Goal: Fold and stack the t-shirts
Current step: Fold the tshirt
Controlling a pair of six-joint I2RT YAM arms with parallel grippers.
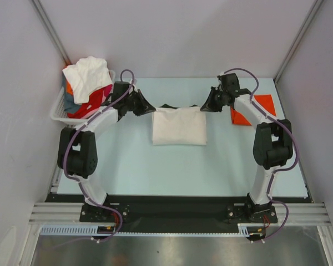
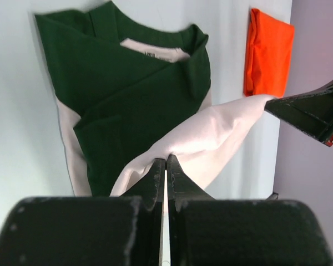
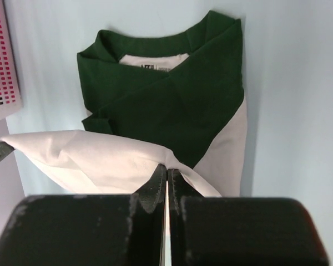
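Note:
A cream t-shirt (image 1: 178, 126) with dark green shoulders (image 2: 127, 94) lies mid-table, sleeves folded in. Its cream bottom edge (image 3: 94, 155) is lifted and stretched over the green part, between both grippers. My left gripper (image 2: 166, 159) is shut on one corner of that edge, and in the top view it is at the shirt's upper left (image 1: 151, 106). My right gripper (image 3: 167, 168) is shut on the other corner, at the upper right (image 1: 205, 104). A folded orange-red t-shirt (image 1: 265, 104) lies at the far right, partly behind the right arm. More t-shirts (image 1: 89, 77), white, red and others, are heaped in the basket.
The white slotted basket (image 1: 58, 111) stands at the table's far left corner, close behind the left arm. Grey walls enclose the table on the left, right and back. Bare pale-blue table (image 1: 177, 166) lies between the shirt and the arm bases.

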